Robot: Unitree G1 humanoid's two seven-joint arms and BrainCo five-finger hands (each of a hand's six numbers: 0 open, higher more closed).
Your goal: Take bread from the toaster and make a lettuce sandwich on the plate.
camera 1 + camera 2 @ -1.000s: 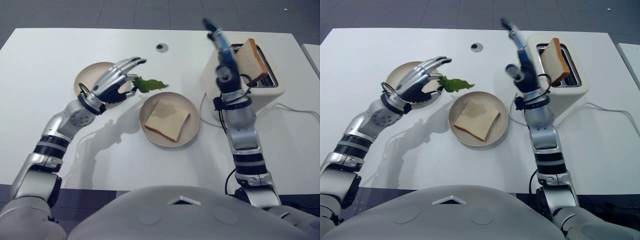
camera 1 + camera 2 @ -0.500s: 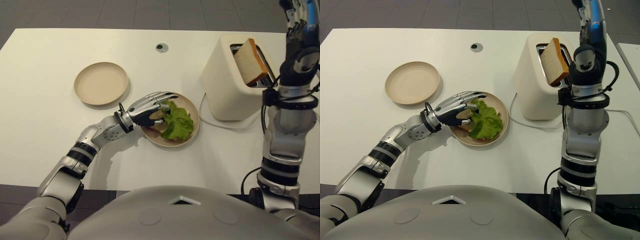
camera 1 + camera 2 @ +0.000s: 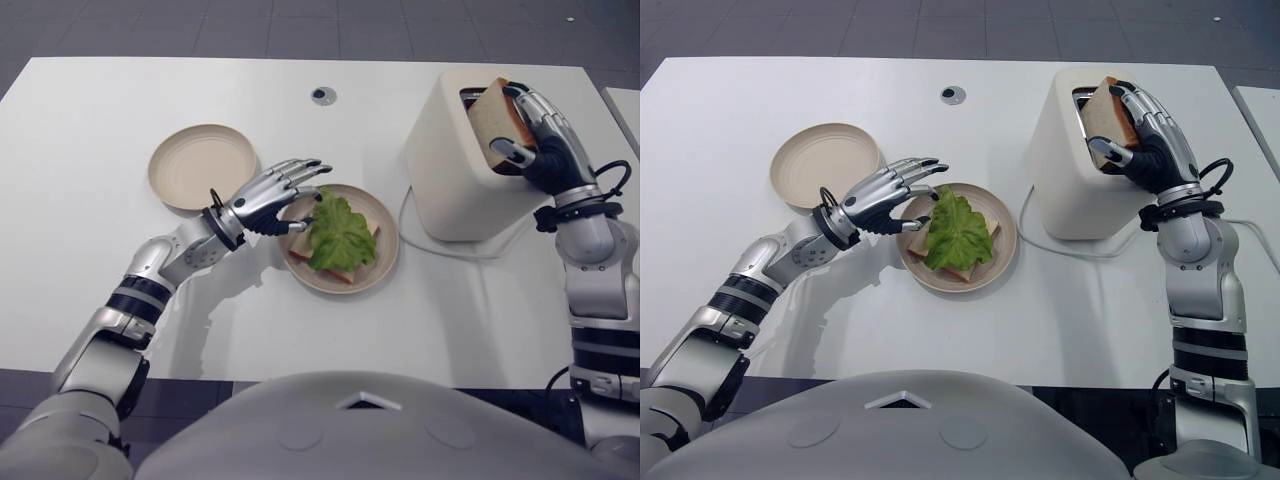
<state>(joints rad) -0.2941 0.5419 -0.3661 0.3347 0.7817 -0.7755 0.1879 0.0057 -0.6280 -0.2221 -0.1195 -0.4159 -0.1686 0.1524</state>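
Left robot hand hovers, fingers spread; right robot hand raised, fingers open around the bread.

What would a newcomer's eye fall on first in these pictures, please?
The green lettuce leaf stands out, lying on a bread slice on the plate at the middle of the table, with the left hand open just beside it. On the right, the right hand is open around the second slice sticking up from the toaster.

Right hand on bread in toaster
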